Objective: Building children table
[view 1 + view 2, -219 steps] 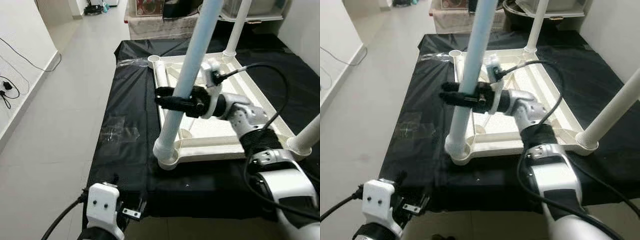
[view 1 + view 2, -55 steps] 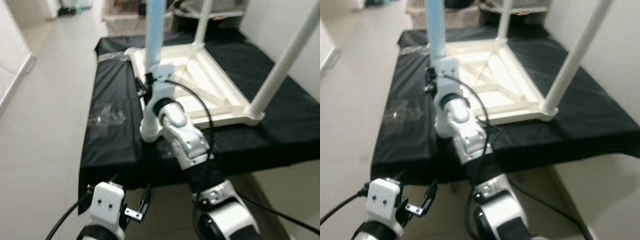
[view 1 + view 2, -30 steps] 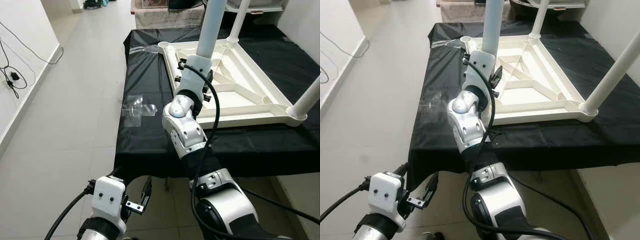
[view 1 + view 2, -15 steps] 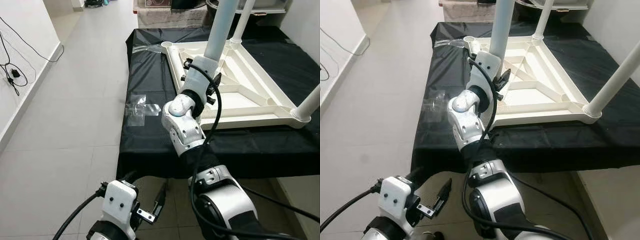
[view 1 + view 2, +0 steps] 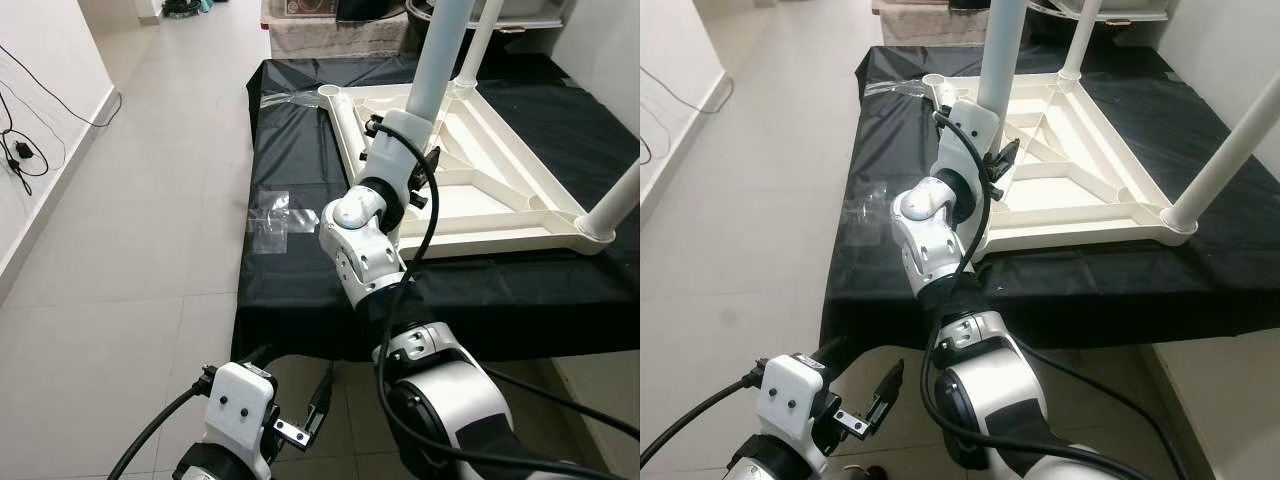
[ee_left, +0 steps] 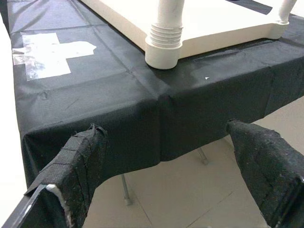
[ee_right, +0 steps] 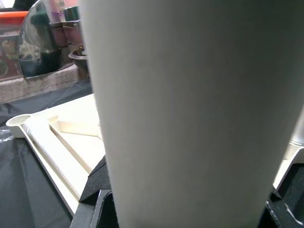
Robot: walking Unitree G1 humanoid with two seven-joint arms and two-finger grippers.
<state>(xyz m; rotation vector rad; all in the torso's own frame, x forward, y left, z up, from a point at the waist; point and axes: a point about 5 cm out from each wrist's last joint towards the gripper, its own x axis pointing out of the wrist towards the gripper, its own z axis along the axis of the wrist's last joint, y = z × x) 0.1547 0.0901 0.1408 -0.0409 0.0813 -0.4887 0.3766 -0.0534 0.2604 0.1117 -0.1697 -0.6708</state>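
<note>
The upturned table (image 5: 470,190) lies on the black worktop (image 5: 290,270); right tool (image 5: 400,165) clamps the near leg (image 5: 435,60) midway up; left tool (image 6: 166,190) hangs agape, empty; plastic looks light, stiff, slippery; grip well above the socket.

The upturned children's table (image 5: 500,170) is cream-white, its legs (image 5: 1002,40) white. A plain black cloth (image 5: 300,270) covers the desk, bearing a clear, shiny tape patch (image 5: 268,215). The floor (image 5: 130,250) is pale grey tile. Fingers (image 6: 80,166) are black.

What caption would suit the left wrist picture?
Open left gripper hangs in front of the black-draped bench, facing the upturned table's leg socket.
</note>
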